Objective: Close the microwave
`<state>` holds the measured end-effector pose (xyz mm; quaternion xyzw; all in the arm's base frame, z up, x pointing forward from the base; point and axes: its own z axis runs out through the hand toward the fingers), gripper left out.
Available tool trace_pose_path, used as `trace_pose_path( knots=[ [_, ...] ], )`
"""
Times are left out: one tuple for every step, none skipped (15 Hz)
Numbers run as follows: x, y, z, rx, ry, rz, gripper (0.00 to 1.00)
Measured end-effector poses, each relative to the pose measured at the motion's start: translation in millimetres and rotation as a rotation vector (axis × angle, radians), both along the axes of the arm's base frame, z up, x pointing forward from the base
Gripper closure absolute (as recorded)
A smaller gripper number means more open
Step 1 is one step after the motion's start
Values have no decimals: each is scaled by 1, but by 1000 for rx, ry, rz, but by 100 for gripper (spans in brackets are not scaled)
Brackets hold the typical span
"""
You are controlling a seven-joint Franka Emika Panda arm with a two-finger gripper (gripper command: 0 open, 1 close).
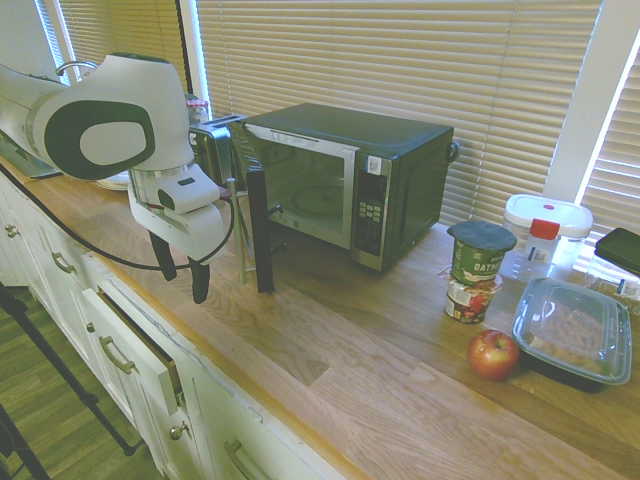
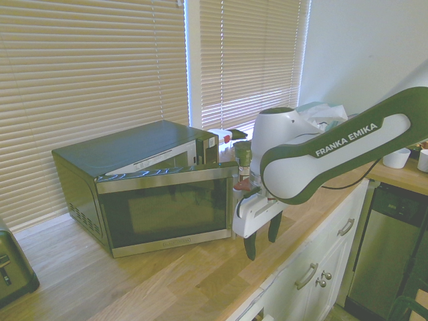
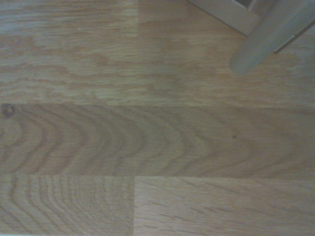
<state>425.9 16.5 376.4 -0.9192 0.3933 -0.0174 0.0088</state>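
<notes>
I have the microwave sitting toward the back of the wooden counter, near the blinds, with its door swung out toward the counter's front edge. From the first exterior view I see the door edge-on; from the second it faces the camera, glass and silver trim showing. The door stands roughly square to the oven, so the task is not yet done.

My gripper hangs just outside the door's free edge, close to the front edge of the counter, fingers pointing down and spread apart with nothing between them. I judge it is placed there so the fingers can press against the door's outer face and sweep it shut; no grasp is needed for that. The handle lies between gripper and door, and its tip shows in the wrist view above bare wood.

Toward the counter's other end, well apart from the door's path, sit an apple, stacked cups and food containers.
</notes>
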Motion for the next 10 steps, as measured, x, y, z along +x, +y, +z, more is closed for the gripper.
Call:
trace_pose_path(
  knots=[
    [0,0,0,0,1,-1,0],
    [0,0,0,0,-2,-2,0],
    [1,1,1,0,-13,0,0],
    [3,3,3,-1,-29,4,0],
    [4,7,6,1,-47,10,0],
    [5,12,12,6,-63,16,0],
    [7,17,19,11,-80,23,0],
    [9,22,28,13,-94,30,0],
    [11,28,37,13,-106,36,0],
    [14,34,46,12,-113,38,0]
  ],
)
